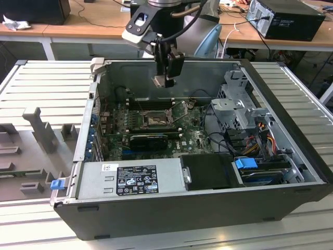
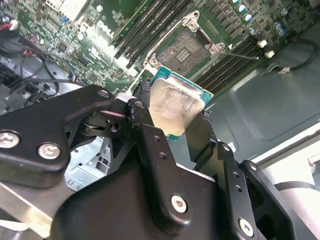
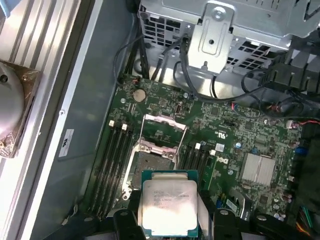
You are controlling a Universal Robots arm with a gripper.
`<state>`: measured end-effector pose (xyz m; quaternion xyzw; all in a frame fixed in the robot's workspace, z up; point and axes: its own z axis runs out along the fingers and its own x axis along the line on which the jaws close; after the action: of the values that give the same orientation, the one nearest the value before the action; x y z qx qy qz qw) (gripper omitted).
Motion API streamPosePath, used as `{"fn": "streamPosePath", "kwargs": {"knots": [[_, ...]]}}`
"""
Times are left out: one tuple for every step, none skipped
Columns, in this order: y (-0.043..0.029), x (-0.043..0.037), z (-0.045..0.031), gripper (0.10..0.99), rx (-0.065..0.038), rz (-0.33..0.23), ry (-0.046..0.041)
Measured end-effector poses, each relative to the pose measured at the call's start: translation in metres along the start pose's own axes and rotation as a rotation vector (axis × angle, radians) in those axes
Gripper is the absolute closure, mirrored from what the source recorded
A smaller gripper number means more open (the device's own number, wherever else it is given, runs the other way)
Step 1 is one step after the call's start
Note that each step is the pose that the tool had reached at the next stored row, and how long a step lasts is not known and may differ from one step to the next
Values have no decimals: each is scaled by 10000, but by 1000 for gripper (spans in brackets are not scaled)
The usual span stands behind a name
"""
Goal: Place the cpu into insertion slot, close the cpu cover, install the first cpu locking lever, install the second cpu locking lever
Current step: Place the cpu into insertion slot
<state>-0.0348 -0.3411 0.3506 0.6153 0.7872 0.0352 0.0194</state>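
My gripper (image 1: 165, 81) hangs over the open computer case, shut on the cpu (image 1: 161, 80), a flat square chip with a pale silver top. Both wrist views show the cpu (image 2: 175, 106) (image 3: 168, 205) clamped by its edges between the black fingers (image 2: 150, 145). Below it on the green board lies the insertion slot (image 1: 154, 119) (image 2: 184, 48) (image 3: 148, 166), dark and uncovered. The cpu cover (image 3: 163, 131) stands swung up at the slot's right side. A thin wire lever (image 2: 240, 54) sticks out beside the slot. The cpu is well above the slot, touching nothing.
Memory slots (image 3: 115, 160) flank the socket. A long black card (image 1: 149, 140) lies in front of it, and the grey power supply (image 1: 130, 179) beyond that. A metal drive cage (image 1: 240, 107) with cables stands at the exterior view's right. A finned heatsink (image 3: 257, 167) sits on the board.
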Motion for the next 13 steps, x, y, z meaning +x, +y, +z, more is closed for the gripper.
{"fn": "streamPosePath", "kwargs": {"knots": [[0,-1,5,561,0,198,-19],[-1,-1,9,561,-3,336,-31],[-1,-1,13,561,-8,589,-48],[-1,-1,15,561,-10,713,-58],[-1,-1,16,561,-10,836,-69],[-1,-1,18,561,-13,1123,-92],[-2,-1,19,561,-15,1242,-101],[-2,-1,20,561,-18,1392,-113],[-2,-1,21,561,-20,1604,-130],[-2,-1,24,561,-23,1872,-151],[-2,-1,24,561,-25,2001,-162],[-2,-1,27,561,-29,2294,-185],[-2,-1,29,561,-30,2466,-203]]}}
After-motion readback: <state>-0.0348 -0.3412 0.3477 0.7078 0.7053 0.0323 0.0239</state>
